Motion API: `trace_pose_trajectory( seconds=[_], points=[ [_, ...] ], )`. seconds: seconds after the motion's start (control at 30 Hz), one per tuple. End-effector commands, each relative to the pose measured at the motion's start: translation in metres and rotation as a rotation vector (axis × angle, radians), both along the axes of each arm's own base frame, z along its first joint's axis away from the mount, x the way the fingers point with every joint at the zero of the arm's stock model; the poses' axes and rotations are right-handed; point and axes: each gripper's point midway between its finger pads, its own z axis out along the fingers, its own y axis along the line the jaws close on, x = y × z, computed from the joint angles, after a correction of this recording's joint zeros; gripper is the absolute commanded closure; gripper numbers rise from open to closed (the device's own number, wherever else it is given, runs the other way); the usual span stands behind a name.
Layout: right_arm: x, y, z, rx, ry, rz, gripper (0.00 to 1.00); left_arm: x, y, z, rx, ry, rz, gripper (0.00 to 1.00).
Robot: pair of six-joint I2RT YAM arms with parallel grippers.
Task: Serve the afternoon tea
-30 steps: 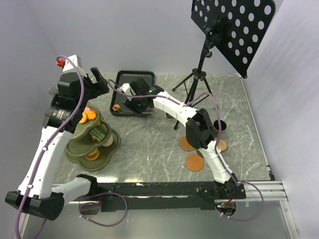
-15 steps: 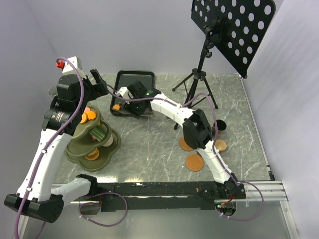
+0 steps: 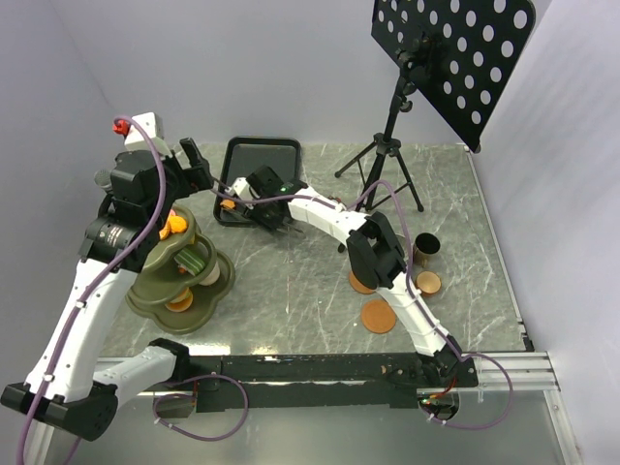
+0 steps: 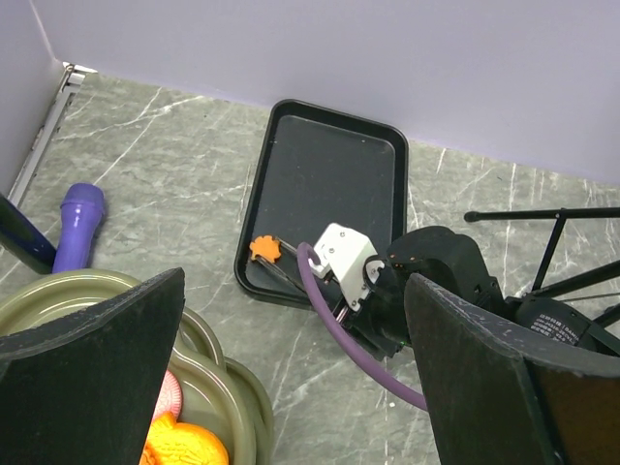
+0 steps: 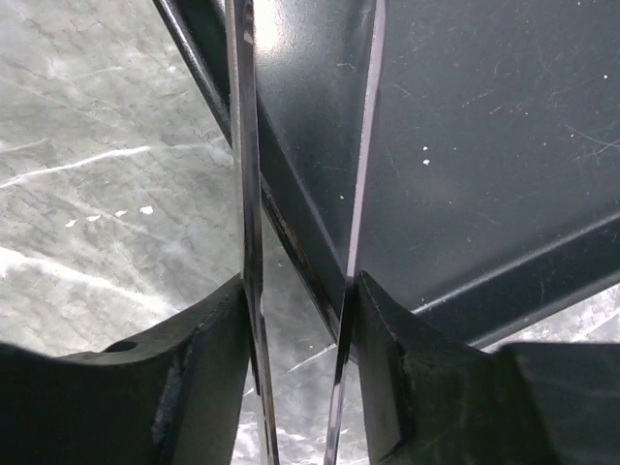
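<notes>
orange pastry (image 4: 263,248) in tray (image 4: 329,165) corner; dark cup (image 3: 425,249) upright beside saucers (image 3: 379,316)

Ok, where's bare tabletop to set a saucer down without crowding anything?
Widest bare marble lies mid-table, between the tiered stand and the saucers. Also free: the right side beyond the dark cup. Crowded: the black tray's near end, where the right gripper holds tongs.

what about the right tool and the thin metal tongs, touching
Touching. Right wrist view: the right tool has a finger pressed against each blade of the thin metal tongs.
</notes>
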Motion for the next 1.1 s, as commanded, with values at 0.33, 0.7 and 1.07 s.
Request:
trace_pose_trajectory(
  seconds=[0.33, 0.7, 1.07],
  points=[
    [0.02, 0.015, 0.07, 0.125, -0.176, -0.065, 0.67, -0.019, 0.012, 0.036, -0.017, -0.087, 0.039, 0.0],
    [-0.015, 0.001, 0.154, 0.331, -0.224, -0.067, 0.73, -0.027, 0.021, 0.076, -0.055, -0.183, 0.076, 0.0],
    [-0.092, -0.026, 0.258, 0.454, -0.311, 0.056, 0.74, -0.017, 0.019, 0.093, -0.051, -0.218, 0.081, 0.0]
  ],
)
